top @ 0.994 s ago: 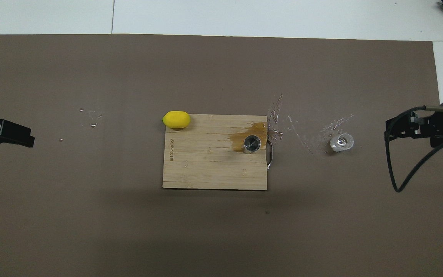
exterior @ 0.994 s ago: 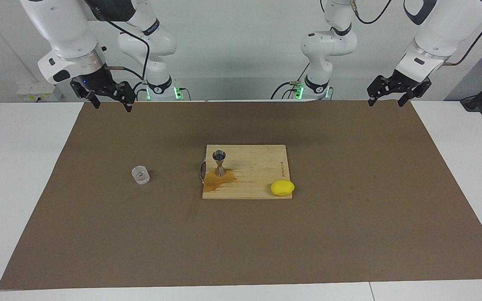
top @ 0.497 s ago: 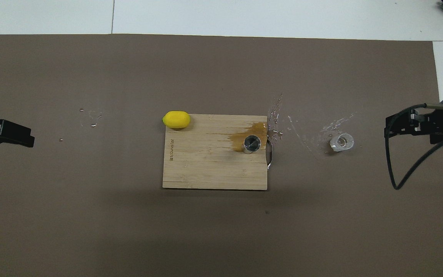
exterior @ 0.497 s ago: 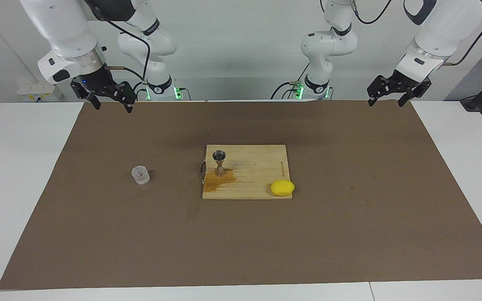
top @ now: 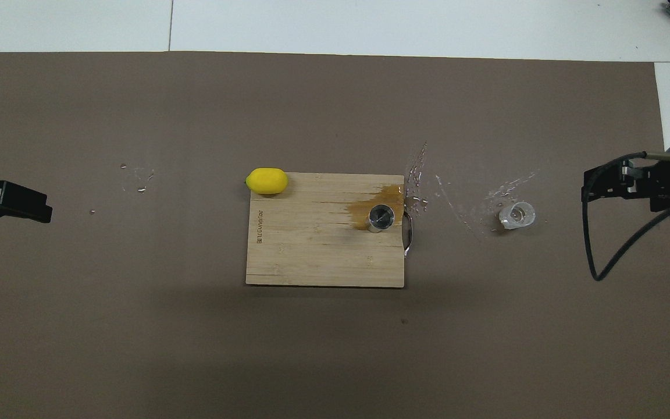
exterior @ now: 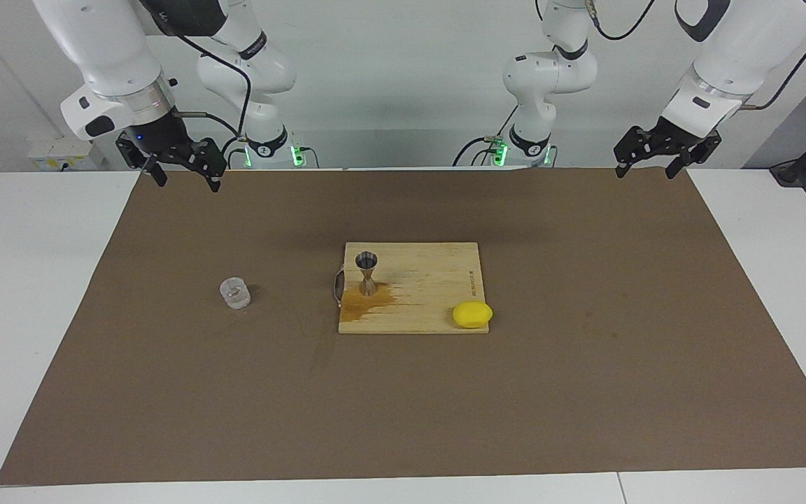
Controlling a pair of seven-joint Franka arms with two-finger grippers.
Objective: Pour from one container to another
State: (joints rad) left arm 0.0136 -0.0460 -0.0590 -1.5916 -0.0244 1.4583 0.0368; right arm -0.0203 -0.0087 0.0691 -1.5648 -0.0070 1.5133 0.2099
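Observation:
The clear glass tumbler (exterior: 235,292) stands upright on the brown mat, toward the right arm's end of the table; it also shows in the overhead view (top: 518,215). The steel jigger (exterior: 366,273) stands upright on the wooden board (exterior: 431,294), at the board's edge nearest the tumbler, and shows from above in the overhead view (top: 381,217). My right gripper (exterior: 187,180) is open and empty, raised near the middle of the mat's side edge at its end of the table. My left gripper (exterior: 644,171) is open and empty, and waits raised near the middle of the mat's opposite side edge.
A yellow lemon (exterior: 472,314) lies at the board's corner farthest from the robots, toward the left arm's end. A dark wet stain (exterior: 364,302) spreads on the board at the jigger's foot. Water drops (top: 422,169) lie on the mat between board and tumbler.
My right gripper has barely moved. The left gripper, tumbler and jigger have not moved.

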